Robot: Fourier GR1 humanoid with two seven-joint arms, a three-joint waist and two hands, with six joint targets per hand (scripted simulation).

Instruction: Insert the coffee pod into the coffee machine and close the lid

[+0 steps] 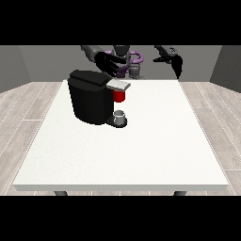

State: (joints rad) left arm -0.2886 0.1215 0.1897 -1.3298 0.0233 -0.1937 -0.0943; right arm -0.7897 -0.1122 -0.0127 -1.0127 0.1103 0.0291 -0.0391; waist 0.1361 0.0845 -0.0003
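- White table [141,155]: large top, spans most of the view; its far edge lies just below the two hands.
- Coffee machine [89,101]: black body on the table's far part at the view's left, directly below and in front of the hand at the view's left. No brand, label or writing can be read on it.
- Lid [118,85]: light grey flap at the machine's top, jutting toward the view's right, just under the fingers of the hand at the view's left; whether they touch it I cannot tell.
- Hand at the view's left [107,62]: black, over the machine's top rear; fingers reach down toward the lid. Whether they are spread or curled I cannot tell.
- Hand at the view's right [175,61]: black, raised above the table's far edge, well apart from the machine, nothing in it; fingers point downward and look relaxed rather than curled.
- Red thing at the machine [119,96]: sits under the lid, below the hand at the view's left.
- Grey thing [120,115]: small and cup-shaped, on the machine's base plate, below the red thing, well below the hand at the view's left; cannot tell it for the pod.
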